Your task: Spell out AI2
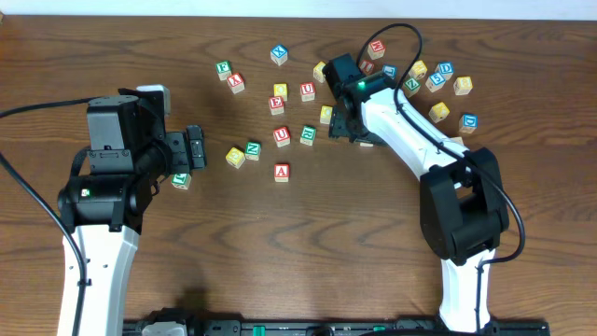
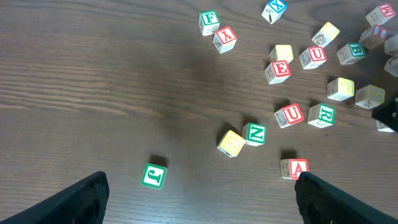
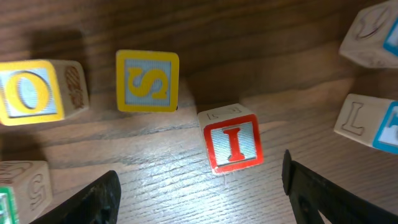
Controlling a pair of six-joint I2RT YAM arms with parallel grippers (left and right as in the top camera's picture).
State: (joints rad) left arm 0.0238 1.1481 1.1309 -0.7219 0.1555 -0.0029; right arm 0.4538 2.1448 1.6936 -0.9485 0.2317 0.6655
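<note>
Hovering the right gripper (image 3: 202, 196) close over the red I cube (image 3: 231, 142), a bit right of the middle of the wrist view and just beside the yellow S cube (image 3: 147, 81). Spreading the jaws wide, one on each side, gripping nothing, likely so the cube can fit between them for a grab. Hanging the left gripper (image 2: 205, 202) wide open and empty too, probably out of the way. Lying alone in the lower middle of the overhead view, the red A cube (image 1: 282, 172), maybe starting the word. Not spotting the 2 cube for sure among the blue cubes (image 1: 446, 68) at the upper right.
</note>
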